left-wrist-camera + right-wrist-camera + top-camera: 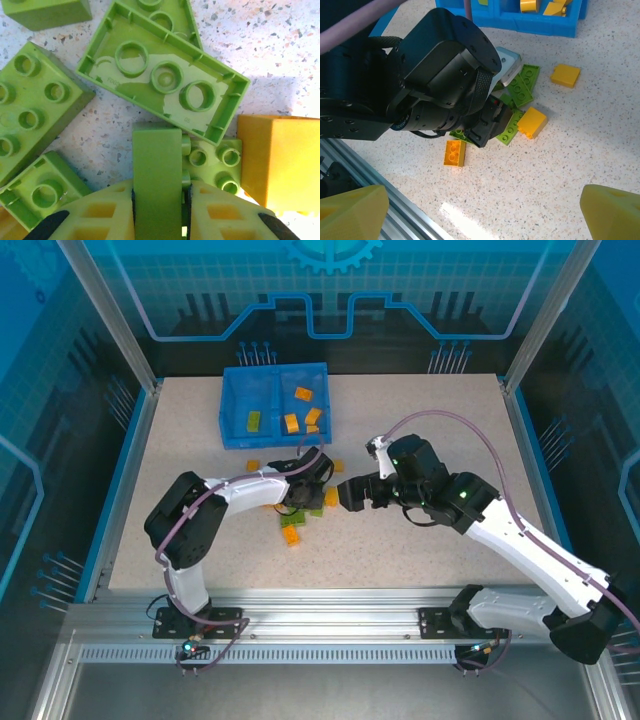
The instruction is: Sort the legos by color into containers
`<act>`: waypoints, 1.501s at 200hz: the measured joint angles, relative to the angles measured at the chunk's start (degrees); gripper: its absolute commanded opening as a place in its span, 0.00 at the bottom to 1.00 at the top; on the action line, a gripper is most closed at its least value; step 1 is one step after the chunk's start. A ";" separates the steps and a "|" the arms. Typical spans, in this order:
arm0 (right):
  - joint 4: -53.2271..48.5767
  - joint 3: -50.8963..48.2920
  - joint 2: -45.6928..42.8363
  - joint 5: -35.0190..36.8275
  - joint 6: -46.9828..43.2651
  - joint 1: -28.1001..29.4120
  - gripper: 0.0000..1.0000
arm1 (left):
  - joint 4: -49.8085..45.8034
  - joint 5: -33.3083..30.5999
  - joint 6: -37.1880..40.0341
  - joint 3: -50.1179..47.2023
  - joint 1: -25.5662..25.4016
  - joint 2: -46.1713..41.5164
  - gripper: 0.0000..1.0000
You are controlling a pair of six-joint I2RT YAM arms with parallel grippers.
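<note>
Left claw (159, 202) clenched on upended lime lego (156, 160), on bench (420, 550) just in front of blue tray (245, 442). Likely light, rigid, slick; grip flat side walls. Right claw (482, 214) released, empty.

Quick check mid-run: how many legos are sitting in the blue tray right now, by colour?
In the tray:
Green legos: 1, left compartment
Orange legos: 4, right compartment, two of them overlapping
Total: 5
</note>
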 measured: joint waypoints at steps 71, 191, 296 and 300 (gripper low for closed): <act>-0.66 -1.11 -0.52 -2.80 1.33 -1.31 1.00 | -1.44 -0.07 -0.02 -1.20 0.00 -12.02 0.21; -0.55 -1.62 -2.43 -3.17 2.73 -1.92 1.00 | -1.18 -3.43 7.15 20.81 24.98 -6.71 0.18; -2.75 -1.64 -8.22 -1.60 3.17 -1.97 1.00 | -4.39 1.97 7.06 44.39 33.07 22.58 0.47; -2.75 -1.64 -8.31 -1.60 3.19 -1.97 1.00 | -4.35 2.29 7.13 44.52 33.07 22.51 0.49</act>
